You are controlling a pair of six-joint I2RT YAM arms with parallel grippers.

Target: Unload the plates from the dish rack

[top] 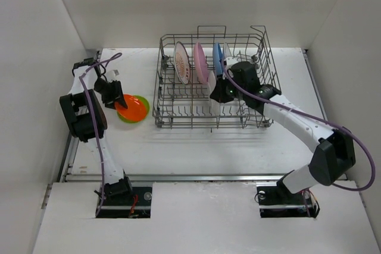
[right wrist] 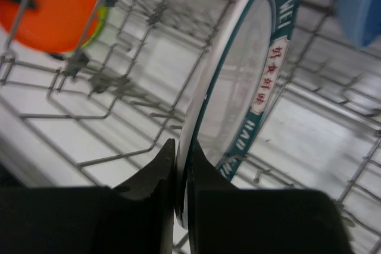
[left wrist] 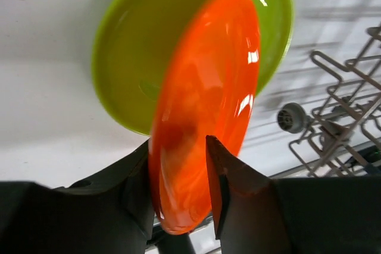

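Note:
An orange plate [left wrist: 202, 87] leans tilted over a lime green plate [left wrist: 137, 57] on the table, left of the dish rack [top: 196, 126]. My left gripper [left wrist: 178, 165] is open, its fingers parted on either side of the orange plate's near rim. Inside the rack my right gripper [right wrist: 183, 153] is shut on the rim of an upright white plate with a teal band [right wrist: 238, 75]. Four more plates stand at the back of the rack: a white patterned one [top: 181, 63], a pink one [top: 201, 63], a blue one [top: 218, 60] and a whitish one.
Upright wire tines [right wrist: 113, 81] surround the held plate, and the rack's raised handles [top: 211, 28] stand at the back. A small grey wheel [left wrist: 290, 117] sits at the rack's corner near the orange plate. White walls enclose the table on the left, back and right.

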